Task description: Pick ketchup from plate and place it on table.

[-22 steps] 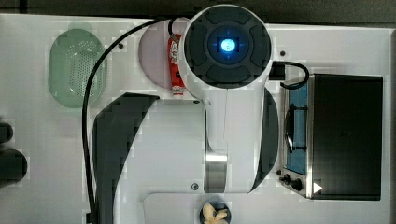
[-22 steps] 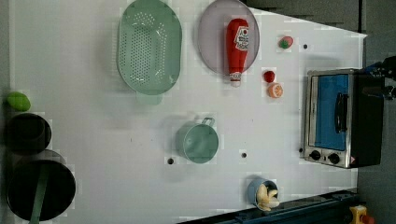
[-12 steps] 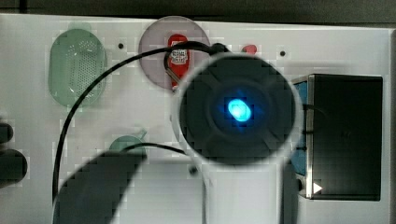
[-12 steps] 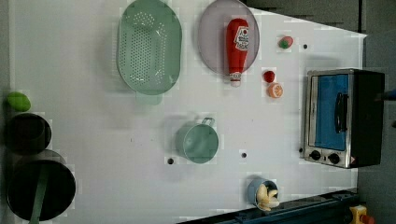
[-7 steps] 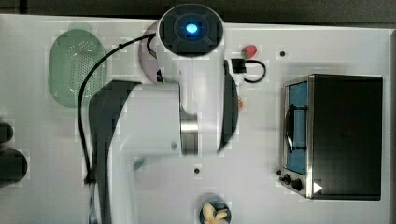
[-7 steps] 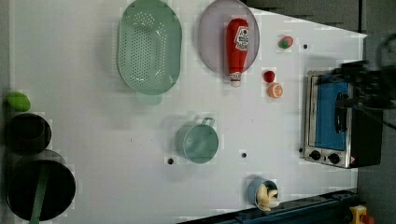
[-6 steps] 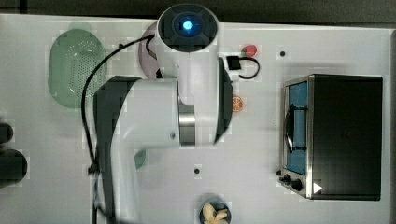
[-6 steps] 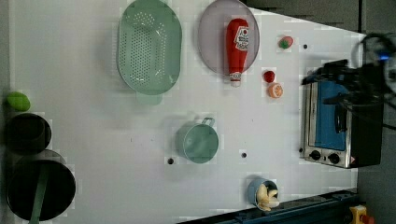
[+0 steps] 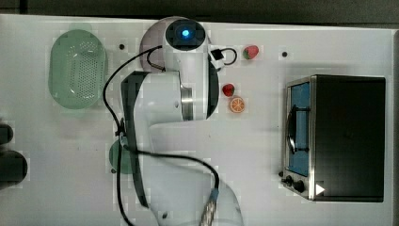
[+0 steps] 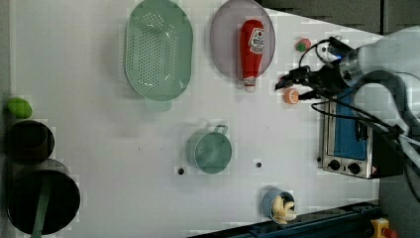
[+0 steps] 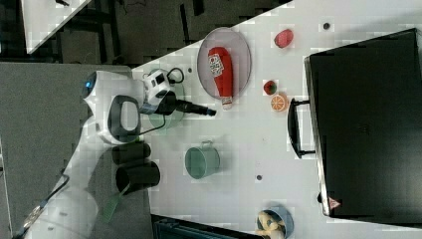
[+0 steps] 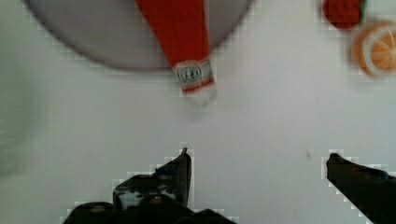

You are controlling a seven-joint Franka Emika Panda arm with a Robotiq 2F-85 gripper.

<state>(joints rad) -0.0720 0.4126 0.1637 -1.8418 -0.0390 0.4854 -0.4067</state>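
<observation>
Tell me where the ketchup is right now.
The ketchup lies flat on the plate near the left view's top, its cap end poking past the plate's rim, between the green colander and the strawberries.

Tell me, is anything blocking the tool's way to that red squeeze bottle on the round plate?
Nothing visible is. In the wrist view, only bare white table lies between the open tool and the red ketchup bottle's white cap, which overhangs the greyish-mauve plate.
</observation>
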